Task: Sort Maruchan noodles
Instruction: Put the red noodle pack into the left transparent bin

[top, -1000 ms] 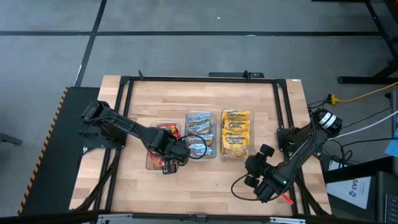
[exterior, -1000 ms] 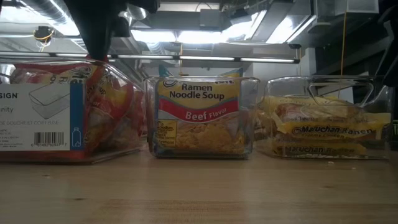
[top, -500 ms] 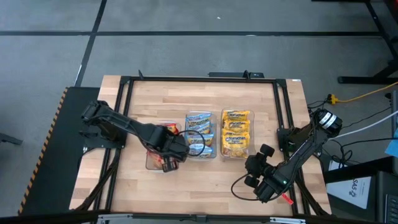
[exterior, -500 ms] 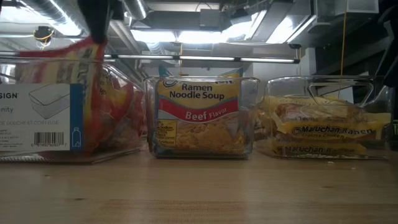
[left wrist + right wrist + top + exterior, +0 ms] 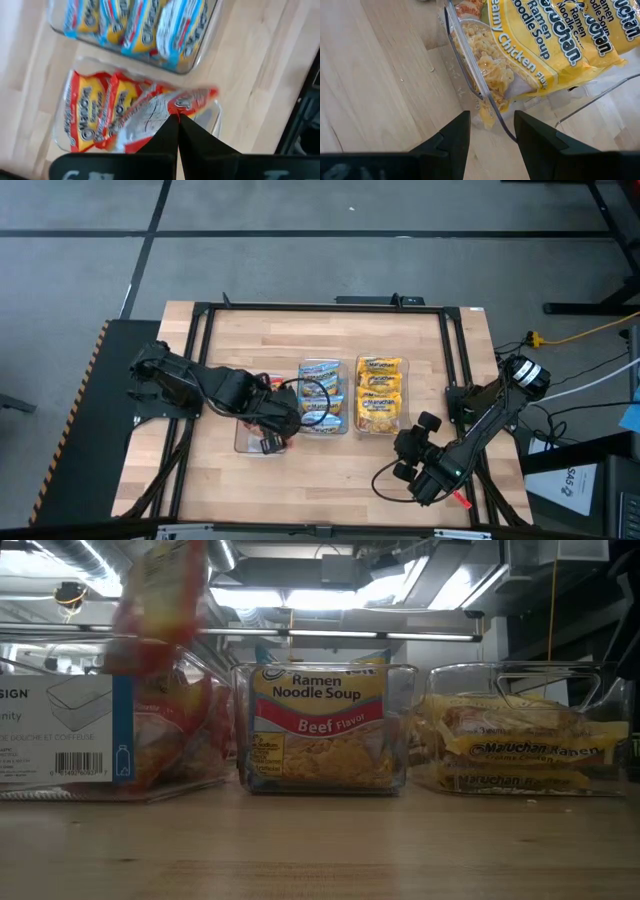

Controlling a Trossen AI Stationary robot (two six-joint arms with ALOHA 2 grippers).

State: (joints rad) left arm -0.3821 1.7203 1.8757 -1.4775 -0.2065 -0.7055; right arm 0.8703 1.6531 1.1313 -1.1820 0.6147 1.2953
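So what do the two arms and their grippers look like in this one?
Both arms are dark, near-black jointed links. The left gripper ends in two slim black fingers tapering to a point; a black cable loops beside it. The right gripper has two broad, flat black fingers, and its arm carries a white-ringed joint cap and a small red mark near the wrist.

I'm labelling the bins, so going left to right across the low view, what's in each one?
Clear plastic bin of red packets, a red crinkly packet lifted above it → clear bin of blue Beef Flavor packets → clear bin of yellow packets.

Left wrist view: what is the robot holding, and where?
The left end effector pinches a red noodle packet by its edge, above the red bin.
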